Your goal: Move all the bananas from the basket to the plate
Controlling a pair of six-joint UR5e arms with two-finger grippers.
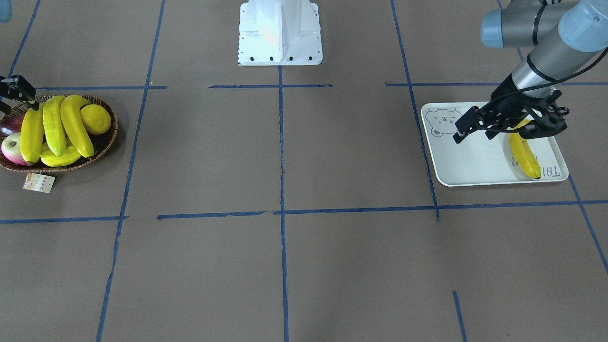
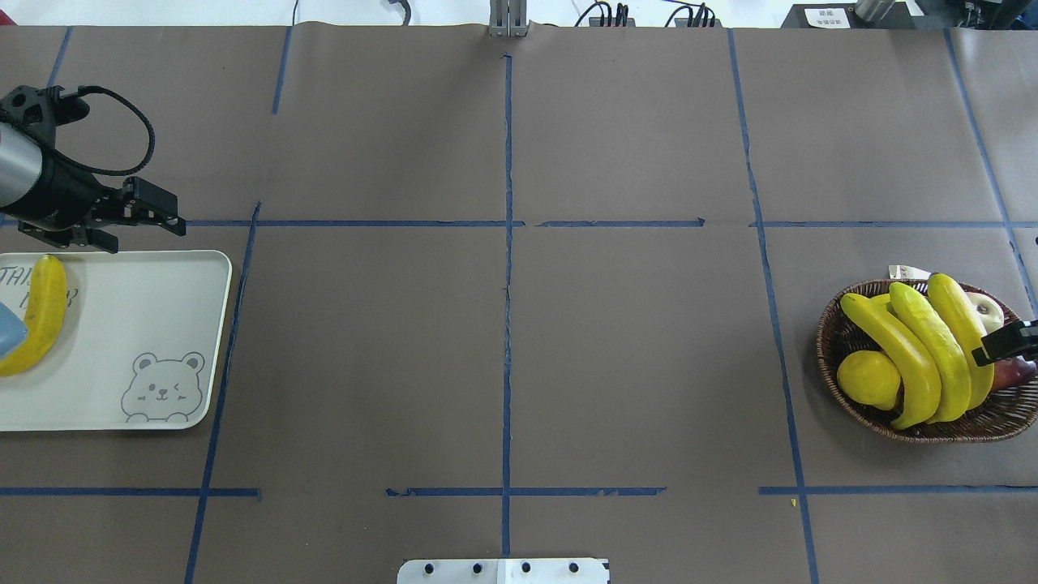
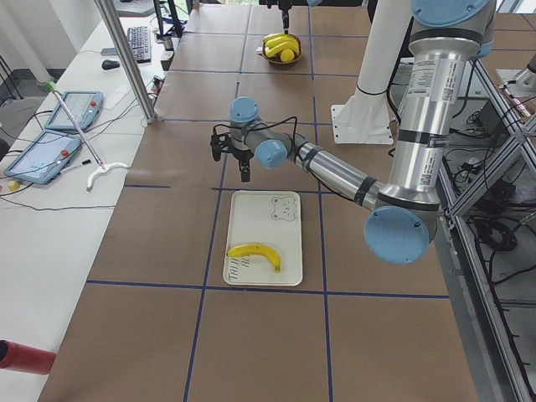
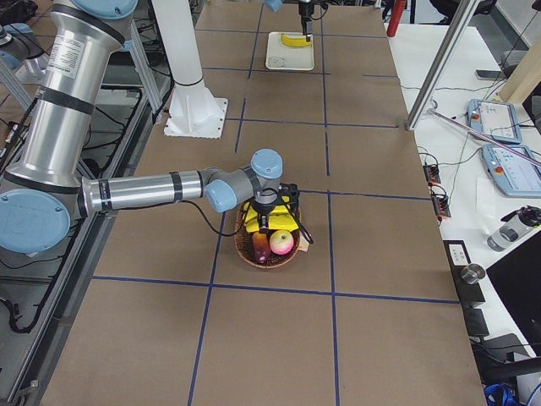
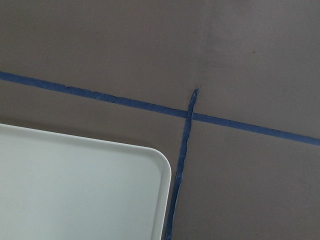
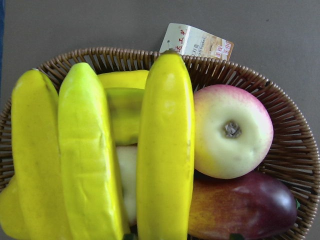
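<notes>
You see a brown table (image 2: 632, 341) crossed by blue tape lines (image 2: 508, 243). A round yellow lemon (image 2: 868, 378) sits near its right end in the overhead view. A pink-and-cream apple (image 6: 232, 131) touches a dark red fruit (image 6: 245, 205) just beside it. On your white side bench (image 3: 33, 251), two tablets (image 3: 74, 109) lie side by side.

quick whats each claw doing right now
Left claw: open, empty, over the plate where one banana lies.
Right claw: open, holding nothing, above the basket.
</notes>
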